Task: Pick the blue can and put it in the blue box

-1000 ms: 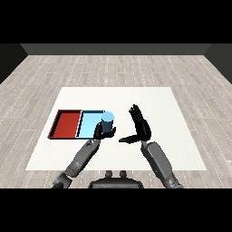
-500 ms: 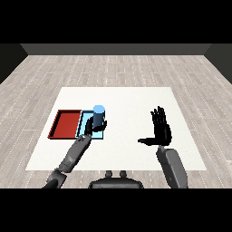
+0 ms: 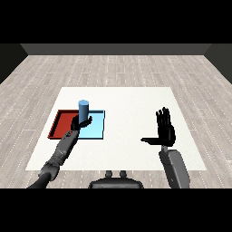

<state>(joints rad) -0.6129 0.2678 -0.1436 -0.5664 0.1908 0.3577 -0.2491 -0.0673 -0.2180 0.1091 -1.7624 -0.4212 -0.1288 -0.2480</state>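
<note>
Left hand (image 3: 78, 124) still curled round the blue can (image 3: 84, 110), now further left over the blue tray (image 3: 97, 129). Red tray (image 3: 61, 124) adjoins it. Right hand (image 3: 164, 130) spread, moved to the right.

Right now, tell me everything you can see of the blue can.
The blue can is a plain cylinder, mid-blue on its side with a lighter flat top, no label visible. It stands upright over the left part of the light blue tray, near the edge shared with the red tray. The left hand curls round its lower part. Whether its base rests on the tray floor cannot be seen.
</note>
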